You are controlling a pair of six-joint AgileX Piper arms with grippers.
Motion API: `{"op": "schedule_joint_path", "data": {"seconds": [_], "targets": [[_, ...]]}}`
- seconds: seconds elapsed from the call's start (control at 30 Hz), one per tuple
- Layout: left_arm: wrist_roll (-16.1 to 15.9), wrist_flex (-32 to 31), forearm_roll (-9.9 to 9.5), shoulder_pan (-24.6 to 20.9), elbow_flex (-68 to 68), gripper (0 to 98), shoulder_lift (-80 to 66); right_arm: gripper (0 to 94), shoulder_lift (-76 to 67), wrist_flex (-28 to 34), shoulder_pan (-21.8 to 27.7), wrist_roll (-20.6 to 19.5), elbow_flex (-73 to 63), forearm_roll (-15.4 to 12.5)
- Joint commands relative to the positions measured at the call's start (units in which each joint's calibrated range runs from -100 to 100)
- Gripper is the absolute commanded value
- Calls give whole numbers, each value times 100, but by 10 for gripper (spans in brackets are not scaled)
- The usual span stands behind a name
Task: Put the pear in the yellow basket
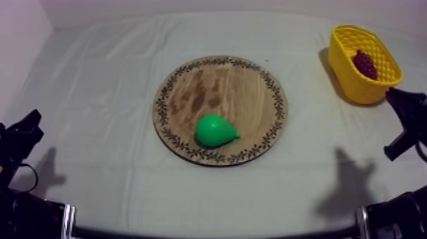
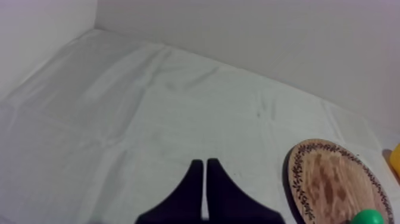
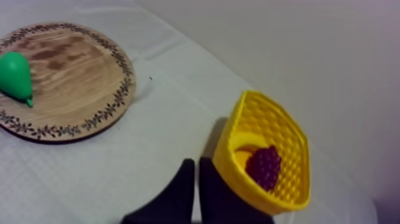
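From above: a bright green pear (image 1: 216,131), smooth, plump at one end and drawn to a short point at the other, lying on its side on the near part of the round wooden board (image 1: 241,82), just inside the patterned rim, point turned toward the right arm's side. Board flat at mid-table on the grey-white cloth (image 1: 108,95), with bare cloth all round it. At the far right, close by the table's edge and well apart from the board, the yellow basket (image 1: 353,89) with a dark bunch of grapes (image 1: 365,63) inside. Open cloth between board and basket. Low at one side the black left arm (image 1: 22,136), at the other the black right arm (image 1: 410,117) just beside the basket, both well apart from the pear. From the left wrist: the left gripper (image 2: 205,162) closed to a narrow wedge, holding nothing, over bare wrinkled cloth. Board off toward the right arm's side, with a sliver of green pear at its near rim and a bit of yellow basket beyond. A pale wall (image 2: 268,36) close behind the table's far edge. From the right wrist: the right gripper (image 3: 195,161) likewise pressed into a narrow wedge, empty, tips just beside the basket's near wall; touching or not, cannot tell. Grapes inside against the honeycomb-patterned side, next to a yellow-orange shape (image 3: 243,156) of unclear kind. Board well apart across open cloth, pear on it near the rim, stubby point toward the patterned ring.
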Motion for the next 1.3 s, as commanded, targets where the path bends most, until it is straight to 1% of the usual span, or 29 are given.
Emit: {"op": "schedule_joint_path", "data": {"seconds": [0.0, 0.1, 0.23, 0.5, 0.73, 1.0, 1.27], "targets": [[-1, -1, -2, 1, 0, 1, 0, 5, 484, 434, -178, -5, -946, 6], [-1, -1, -2, 1, 0, 1, 0, 5, 996, 856, -385, -9, -1666, 29], [-1, -1, -2, 1, 0, 1, 0, 5, 1691, 1424, -745, -64, -2545, 137], [-1, -1, -2, 1, 0, 1, 0, 5, 3206, 2392, -1547, -568, -4115, 475], [-1, -1, -2, 1, 0, 1, 0, 6, 4606, 3185, -2237, -875, -5387, 789], [-1, -1, -2, 1, 0, 1, 0, 6, 6035, 3985, -2867, -952, -6606, 1086], [-1, -1, -2, 1, 0, 1, 0, 7, 7243, 4702, -3209, -933, -7553, 1225]]}}
